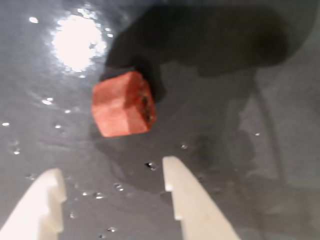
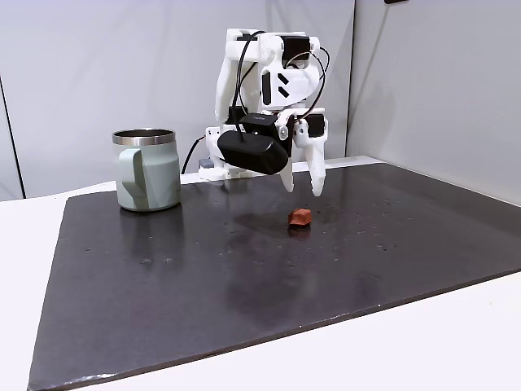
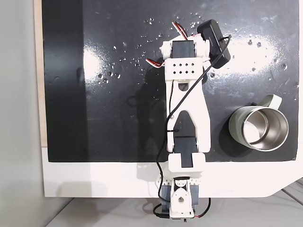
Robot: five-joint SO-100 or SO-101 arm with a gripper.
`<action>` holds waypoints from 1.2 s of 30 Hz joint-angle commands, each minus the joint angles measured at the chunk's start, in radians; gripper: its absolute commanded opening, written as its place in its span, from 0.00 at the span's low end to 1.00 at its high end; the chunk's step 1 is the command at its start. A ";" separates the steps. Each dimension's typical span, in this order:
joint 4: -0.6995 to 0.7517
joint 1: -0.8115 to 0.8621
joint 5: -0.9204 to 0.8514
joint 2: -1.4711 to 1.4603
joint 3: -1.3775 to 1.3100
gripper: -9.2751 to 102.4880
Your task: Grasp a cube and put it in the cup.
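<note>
The cube point(image 1: 122, 104), a small reddish-brown block, lies on the dark mat just ahead of my white fingertips in the wrist view. My gripper point(image 1: 111, 170) is open, one finger on each side of the lower frame, with nothing between them. From the side, in a fixed view, the gripper point(image 2: 303, 186) hangs a short way above the cube point(image 2: 299, 217) without touching it. The cup point(image 2: 151, 175), a sage-green mug with a steel rim, stands upright at the mat's back left. In the top-down fixed view the cup point(image 3: 235, 124) sits to the right of the arm point(image 3: 187, 104).
A glossy dark mat point(image 2: 203, 277) covers most of the white table, speckled with small droplets near the cube. A black camera point(image 2: 254, 151) rides on the wrist. The arm's base point(image 3: 182, 198) sits off the mat's near edge.
</note>
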 commanded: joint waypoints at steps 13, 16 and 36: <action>0.064 0.028 -0.037 -0.156 -0.189 0.29; 0.066 0.038 -0.037 -0.196 -0.219 0.29; 0.058 0.043 -0.038 -0.328 -0.319 0.26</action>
